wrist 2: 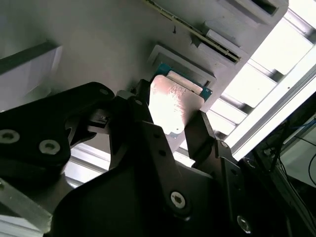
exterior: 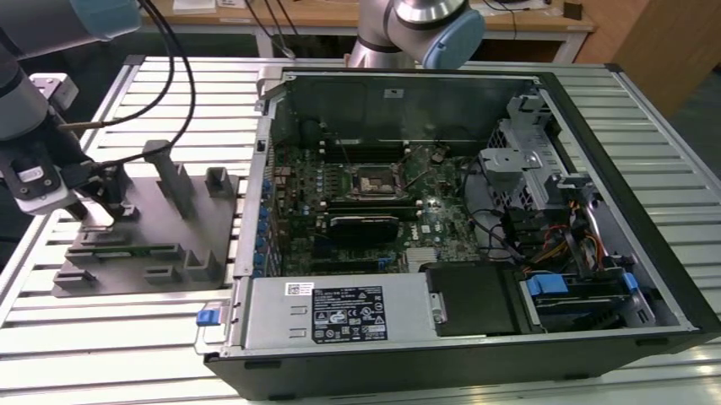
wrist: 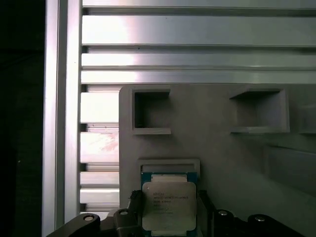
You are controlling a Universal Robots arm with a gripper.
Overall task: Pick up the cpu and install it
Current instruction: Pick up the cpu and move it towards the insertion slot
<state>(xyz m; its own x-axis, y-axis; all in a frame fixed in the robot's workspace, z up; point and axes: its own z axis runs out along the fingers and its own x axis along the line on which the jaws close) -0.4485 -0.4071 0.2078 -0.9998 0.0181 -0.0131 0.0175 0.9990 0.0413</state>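
Gripper is low over a grey tray on the slatted tabletop, at the exterior view's left, well apart from the open case. The cpu is held flat just above a shallow recess of the tray, silver top up, with a green board edge showing at the recess rim. In both wrist views the black fingers are closed in on two opposite sides of the cpu and look to be touching its edges, so I judge this a grip, with the chip just lifted out. Two other square pockets in the tray, near the cpu, show nothing inside. The socket sits mid motherboard inside the case, black frame, and looks unfilled from here. Handling, my judgement: the chip is light, stiff and thin, and the metal lid is smooth and likely slippery, so a side pinch has little edge to bite on. The best hold is on the board's bare opposite edges, centred so it can't pivot, keeping it level. The underside contacts are fragile, and so is the socket. Squeeze lightly; it doesn't need force. One risk is a tilt catching the recess wall while the chip is still this low.
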